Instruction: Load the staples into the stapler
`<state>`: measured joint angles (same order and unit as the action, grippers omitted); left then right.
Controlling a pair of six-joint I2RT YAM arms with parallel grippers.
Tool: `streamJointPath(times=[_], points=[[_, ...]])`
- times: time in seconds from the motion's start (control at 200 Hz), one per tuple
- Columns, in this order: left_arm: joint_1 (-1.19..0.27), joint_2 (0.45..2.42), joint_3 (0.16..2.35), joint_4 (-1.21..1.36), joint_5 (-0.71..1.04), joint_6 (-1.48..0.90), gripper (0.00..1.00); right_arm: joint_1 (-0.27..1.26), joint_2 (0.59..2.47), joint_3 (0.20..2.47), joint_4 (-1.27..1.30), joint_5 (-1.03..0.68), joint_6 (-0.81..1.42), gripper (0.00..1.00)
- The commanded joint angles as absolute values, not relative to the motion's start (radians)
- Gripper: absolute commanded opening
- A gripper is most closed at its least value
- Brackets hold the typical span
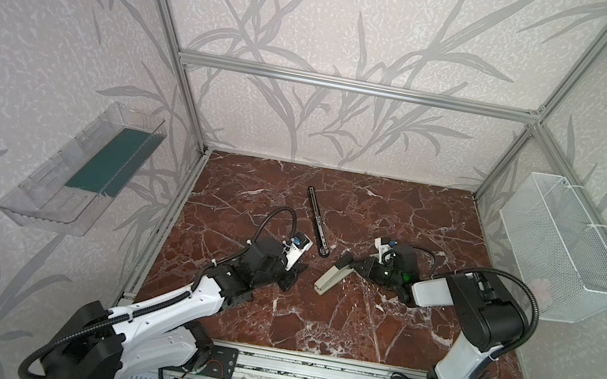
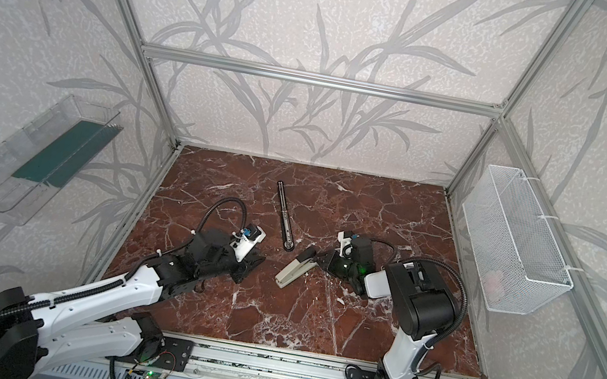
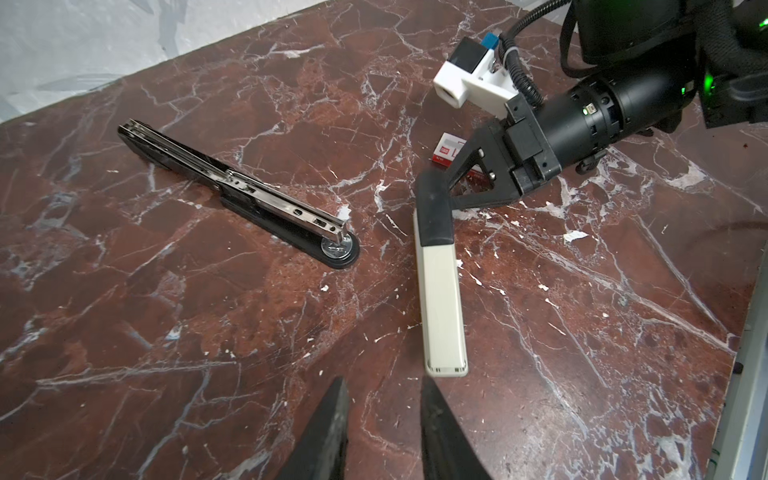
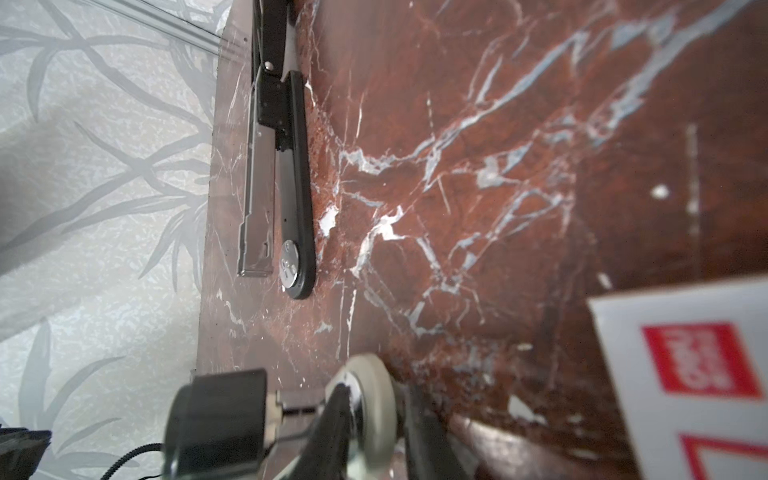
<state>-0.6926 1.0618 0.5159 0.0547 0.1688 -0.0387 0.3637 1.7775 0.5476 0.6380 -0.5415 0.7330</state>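
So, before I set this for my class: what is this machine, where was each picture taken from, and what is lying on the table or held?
It is two robot arms, the left arm and the right arm, bolted at the front of a marble-patterned table. Two pictures look down from overhead; the other two come from a camera on each wrist. On the table lie a long black stapler with its metal channel showing, a cream stapler and a small white box with red print, likely the staples. The left gripper is open and empty. The right gripper has its jaws either side of the tip of the cream stapler's base; whether they grip it is unclear.
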Motion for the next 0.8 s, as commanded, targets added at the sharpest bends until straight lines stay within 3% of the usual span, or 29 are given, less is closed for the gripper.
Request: streamJointPath(times=[0.0, 0.245, 0.42, 0.555, 0.665, 0.795], points=[[-0.732, 1.093, 0.545, 0.111, 0.143, -0.131, 0.30, 0.373, 1.740, 0.509, 0.437, -0.436, 0.645, 0.31], [-0.825, 1.210, 0.587, 0.105, 0.099, -0.208, 0.30, 0.377, 1.567, 0.512, 0.236, -0.343, 0.513, 0.34], [-0.885, 1.277, 0.576, 0.133, 0.040, -0.240, 0.35, 0.379, 1.464, 0.584, 0.049, -0.361, 0.445, 0.43], [-0.886, 1.284, 0.547, 0.172, -0.057, -0.311, 0.39, 0.420, 1.439, 0.664, -0.089, -0.362, 0.433, 0.47], [-0.874, 1.311, 0.565, 0.105, -0.232, -0.383, 0.39, 0.447, 1.453, 0.715, -0.141, -0.371, 0.453, 0.47], [-0.850, 1.402, 0.625, 0.014, -0.239, -0.390, 0.37, 0.467, 1.476, 0.747, -0.136, -0.396, 0.491, 0.48]])
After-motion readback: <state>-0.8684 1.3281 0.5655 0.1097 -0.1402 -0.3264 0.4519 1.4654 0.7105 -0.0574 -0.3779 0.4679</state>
